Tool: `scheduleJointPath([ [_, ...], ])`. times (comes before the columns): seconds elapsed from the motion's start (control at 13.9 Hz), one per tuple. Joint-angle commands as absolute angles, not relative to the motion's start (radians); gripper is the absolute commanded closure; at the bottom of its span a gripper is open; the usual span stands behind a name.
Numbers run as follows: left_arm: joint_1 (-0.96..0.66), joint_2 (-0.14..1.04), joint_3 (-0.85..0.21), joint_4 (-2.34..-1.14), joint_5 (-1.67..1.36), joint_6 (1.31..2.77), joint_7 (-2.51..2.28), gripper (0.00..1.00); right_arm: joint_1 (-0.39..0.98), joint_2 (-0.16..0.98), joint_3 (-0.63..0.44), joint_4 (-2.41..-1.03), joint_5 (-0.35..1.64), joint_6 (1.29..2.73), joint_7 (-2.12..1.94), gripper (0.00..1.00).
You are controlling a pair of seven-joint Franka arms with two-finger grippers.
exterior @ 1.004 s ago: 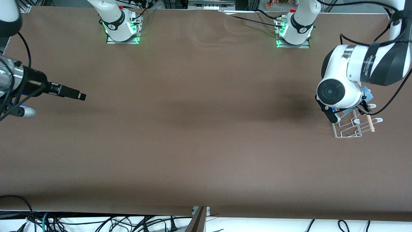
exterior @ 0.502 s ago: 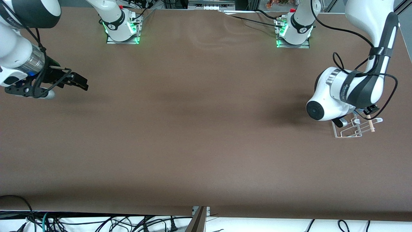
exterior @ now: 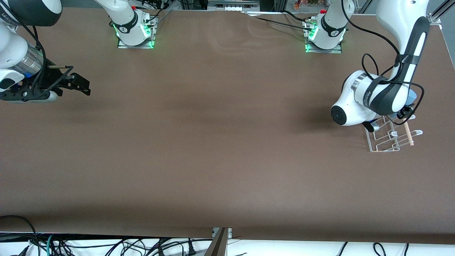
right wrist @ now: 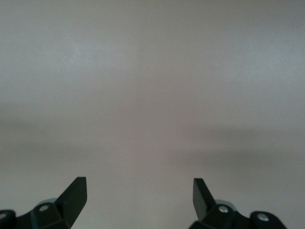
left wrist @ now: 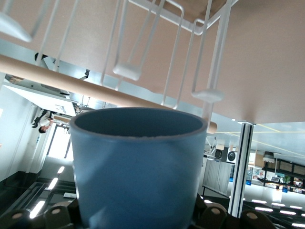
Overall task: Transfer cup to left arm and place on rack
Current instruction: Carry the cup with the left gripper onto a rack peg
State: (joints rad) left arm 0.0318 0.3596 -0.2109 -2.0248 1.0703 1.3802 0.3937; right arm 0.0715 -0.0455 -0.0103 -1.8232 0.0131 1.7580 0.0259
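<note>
The light-blue cup (left wrist: 138, 162) fills the left wrist view, and my left gripper (exterior: 404, 111) is shut on it. Its open mouth points at the rack (left wrist: 157, 52), whose wire loops and wooden dowel (left wrist: 95, 90) are close in front of it. In the front view a sliver of the cup (exterior: 411, 96) shows past the left arm's wrist, above the rack (exterior: 385, 141) at the left arm's end of the table. My right gripper (exterior: 83, 87) hangs open and empty over bare table at the right arm's end. Its fingertips (right wrist: 76, 191) stand wide apart.
The rack's wooden dowel (exterior: 409, 136) and white-tipped pegs stick out on the side toward the table's end. The left arm's black cable (exterior: 376, 67) loops above its wrist. Brown table (exterior: 220, 142) stretches between the two arms. Both bases stand along the table's back edge.
The left arm's wrist has swung and shifted over the rack with the cup still held. The right arm has drawn back toward its own end of the table.
</note>
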Motion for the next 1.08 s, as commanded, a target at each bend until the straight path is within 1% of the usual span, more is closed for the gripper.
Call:
scheduleJointPath([
  [0.0, 0.051, 0.301, -0.221, -2.108, 1.126, 1.382, 0.383, 0.92, 0.112, -0.017, -0.055, -1.752, 0.000, 1.701, 0.015, 0.02],
  [0.07, 0.051, 0.289, -0.221, -2.124, 1.126, 1.382, 0.383, 0.92, 0.113, 0.013, -0.064, -1.700, 0.002, 1.675, 0.015, 0.01],
  [0.22, 0.043, 0.288, -0.229, -2.183, 1.127, 1.381, 0.379, 0.92, 0.112, 0.032, -0.067, -1.668, 0.006, 1.666, 0.015, 0.01],
  [0.5, 0.029, 0.299, -0.232, -2.236, 1.150, 1.397, 0.331, 0.92, 0.107, 0.035, -0.063, -1.672, 0.006, 1.667, 0.014, 0.01],
  [0.86, 0.025, 0.342, -0.235, -2.241, 1.204, 1.410, 0.304, 0.92, 0.112, 0.035, -0.060, -1.671, 0.011, 1.649, -0.008, 0.01],
  [1.0, 0.023, 0.350, -0.236, -2.270, 1.227, 1.410, 0.292, 0.92, 0.115, 0.034, -0.054, -1.667, 0.011, 1.646, -0.017, 0.02],
])
